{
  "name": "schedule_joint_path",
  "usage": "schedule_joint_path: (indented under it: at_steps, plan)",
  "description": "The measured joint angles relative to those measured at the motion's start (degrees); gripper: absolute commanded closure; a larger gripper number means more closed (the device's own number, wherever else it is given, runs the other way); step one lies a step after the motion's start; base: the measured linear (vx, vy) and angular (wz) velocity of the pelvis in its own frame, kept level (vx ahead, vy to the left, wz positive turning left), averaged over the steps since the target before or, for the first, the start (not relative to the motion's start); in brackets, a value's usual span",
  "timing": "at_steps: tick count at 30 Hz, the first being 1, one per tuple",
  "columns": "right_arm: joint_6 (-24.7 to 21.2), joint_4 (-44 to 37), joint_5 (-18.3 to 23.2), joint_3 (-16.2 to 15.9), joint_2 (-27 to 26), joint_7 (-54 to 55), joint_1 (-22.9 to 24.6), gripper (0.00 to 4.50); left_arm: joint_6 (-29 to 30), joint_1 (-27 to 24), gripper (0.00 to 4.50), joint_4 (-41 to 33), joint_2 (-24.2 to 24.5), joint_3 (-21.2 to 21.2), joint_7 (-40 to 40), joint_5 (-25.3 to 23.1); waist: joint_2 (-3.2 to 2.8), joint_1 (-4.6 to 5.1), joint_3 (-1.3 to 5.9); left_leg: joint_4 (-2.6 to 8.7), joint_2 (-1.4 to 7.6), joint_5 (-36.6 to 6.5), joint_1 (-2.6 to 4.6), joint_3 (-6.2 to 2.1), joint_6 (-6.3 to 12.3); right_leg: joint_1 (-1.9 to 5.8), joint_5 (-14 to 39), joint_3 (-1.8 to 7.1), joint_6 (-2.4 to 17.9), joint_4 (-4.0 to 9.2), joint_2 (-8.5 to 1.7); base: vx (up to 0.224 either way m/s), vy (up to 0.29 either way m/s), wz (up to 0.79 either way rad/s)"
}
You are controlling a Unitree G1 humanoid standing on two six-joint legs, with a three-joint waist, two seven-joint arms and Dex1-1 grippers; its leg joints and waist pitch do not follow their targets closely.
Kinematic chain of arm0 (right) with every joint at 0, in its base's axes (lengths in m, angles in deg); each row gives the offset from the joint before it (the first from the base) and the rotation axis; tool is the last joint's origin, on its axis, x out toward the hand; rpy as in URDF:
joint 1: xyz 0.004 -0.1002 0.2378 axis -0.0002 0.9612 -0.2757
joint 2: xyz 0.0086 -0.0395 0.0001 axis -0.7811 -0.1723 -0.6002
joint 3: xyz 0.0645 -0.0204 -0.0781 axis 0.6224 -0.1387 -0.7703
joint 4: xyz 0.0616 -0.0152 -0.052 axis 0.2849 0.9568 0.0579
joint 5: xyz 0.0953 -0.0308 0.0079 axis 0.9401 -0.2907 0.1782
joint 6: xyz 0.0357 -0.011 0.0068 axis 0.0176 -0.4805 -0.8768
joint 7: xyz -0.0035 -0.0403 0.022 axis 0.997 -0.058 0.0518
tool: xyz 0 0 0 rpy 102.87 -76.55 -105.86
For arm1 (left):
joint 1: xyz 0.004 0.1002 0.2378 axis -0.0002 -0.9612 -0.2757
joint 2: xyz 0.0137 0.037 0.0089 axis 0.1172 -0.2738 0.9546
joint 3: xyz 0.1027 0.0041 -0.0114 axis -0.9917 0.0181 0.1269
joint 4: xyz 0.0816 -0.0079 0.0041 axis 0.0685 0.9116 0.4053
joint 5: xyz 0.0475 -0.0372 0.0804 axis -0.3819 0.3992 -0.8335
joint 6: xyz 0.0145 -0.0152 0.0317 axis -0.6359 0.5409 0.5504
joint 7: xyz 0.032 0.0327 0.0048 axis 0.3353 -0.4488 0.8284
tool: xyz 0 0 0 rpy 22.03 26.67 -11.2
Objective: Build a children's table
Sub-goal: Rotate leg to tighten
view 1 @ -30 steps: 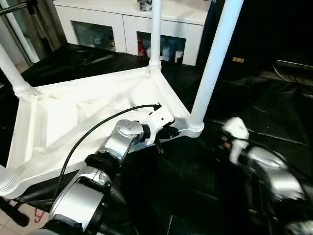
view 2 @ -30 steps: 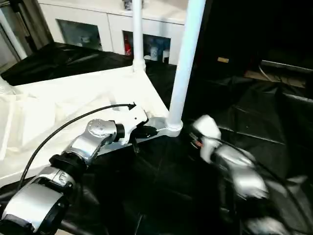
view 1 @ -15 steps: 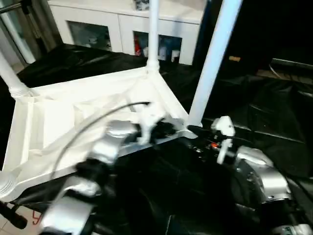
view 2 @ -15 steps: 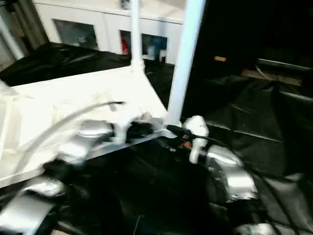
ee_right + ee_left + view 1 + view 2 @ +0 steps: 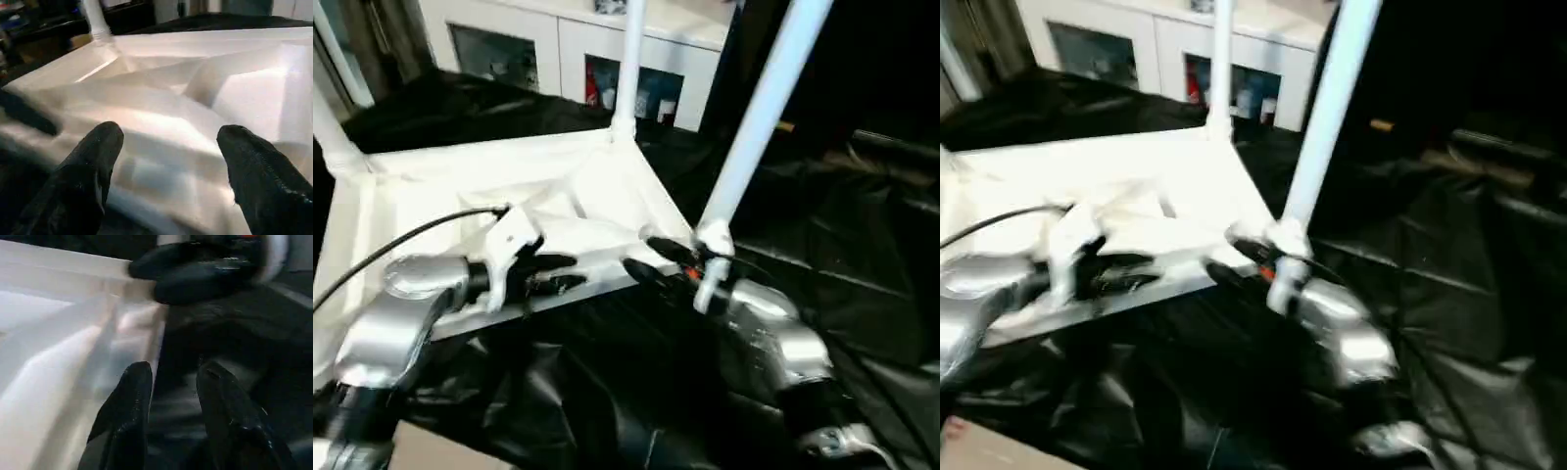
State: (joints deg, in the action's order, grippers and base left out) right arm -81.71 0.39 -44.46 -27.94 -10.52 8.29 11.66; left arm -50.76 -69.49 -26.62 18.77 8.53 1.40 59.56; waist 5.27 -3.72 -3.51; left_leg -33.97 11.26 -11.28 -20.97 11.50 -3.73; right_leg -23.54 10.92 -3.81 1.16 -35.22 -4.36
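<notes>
Black plastic sheeting [image 5: 862,255] lies crumpled and glossy over the floor, spreading under and around both hands and well out past the right hand [image 5: 651,257]. Far beyond the left hand [image 5: 548,274] stands a white cabinet [image 5: 578,44] with glass doors, small coloured items dimly visible behind the panes. Near the left hand, a pale strip of bare floor [image 5: 431,452] shows at the sheeting's edge.

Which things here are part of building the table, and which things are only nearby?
Part of the job: table top; legs; left gripper; right gripper.

Only nearby: white cabinet; black sheet.
</notes>
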Motion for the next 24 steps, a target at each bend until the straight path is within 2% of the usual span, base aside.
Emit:
schedule_joint_path:
  at_steps: [4, 6, 9, 14, 19, 24]
  plan:
    - [3.3, 7.6, -0.3, 2.2, -3.8, 7.8, -4.9, 0.97, 6.3, -3.5, 2.75, -8.4, 0.2, 0.7, 0.5, 4.2, 0.67, -0.12, -0.02, 0.05, 0.02, 0.1, 0.03, -0.04, -0.22, -0.03, 0.0, -0.04, 0.0, -0.12, 0.01, 0.0, 0.0, 0.0]
    - [5.2, 11.3, -0.7, 3.0, -5.0, 11.8, -6.7, 0.97, 8.1, -4.7, 2.75, -10.7, 1.1, 1.3, 0.6, 4.7, 0.82, -0.35, 0.02, 0.09, 0.03, 0.2, 0.19, -0.03, -0.27, 0.07, 0.0, 0.0, 0.0, -0.22, 0.03, 0.0, 0.0, 0.0]
    - [8.0, 19.0, -1.2, 6.6, -6.0, 20.6, -11.5, 0.97, 9.6, -7.2, 2.75, -12.4, 3.7, 1.1, 0.9, 4.7, 1.15, -0.3, -0.11, 0.09, 0.03, 0.3, 0.27, -0.06, -0.45, 0.02, 0.0, 0.02, 0.0, -0.48, 0.05, 0.0, 0.0, 0.0]
    - [10.8, 24.3, 0.6, 10.5, -6.7, 25.8, -14.9, 0.97, 10.8, -9.7, 2.75, -12.8, 6.7, -0.4, 1.1, 3.9, 1.21, -0.8, -0.1, 0.07, 0.04, 0.3, 0.34, -0.09, -0.52, 0.0, 0.1, 0.05, -0.1, -0.7, 0.06, 0.0, 0.0, 0.0]
    - [14.4, 30.6, 3.4, 15.9, -6.2, 30.5, -19.0, 0.97, 10.9, -11.7, 2.75, -12.7, 8.9, -3.1, 4.5, 0.1, 1.22, -1.6, -0.09, 0.06, 0.03, 0.3, 0.36, -0.1, -0.56, 0.04, 0.1, 0.07, -0.1, -0.78, 0.06, 0.0, 0.0, 0.0]
    - [16.7, 34.2, 5.0, 18.8, -4.5, 32.9, -20.8, 0.97, 9.2, -12.4, 2.75, -11.9, 9.9, -3.4, 7.3, -2.5, 1.29, -1.7, -0.05, 0.04, 0.03, 0.3, 0.35, -0.1, -0.57, 0.12, 0.1, 0.08, -0.1, -0.79, 0.06, 0.0, 0.0, 0.0]
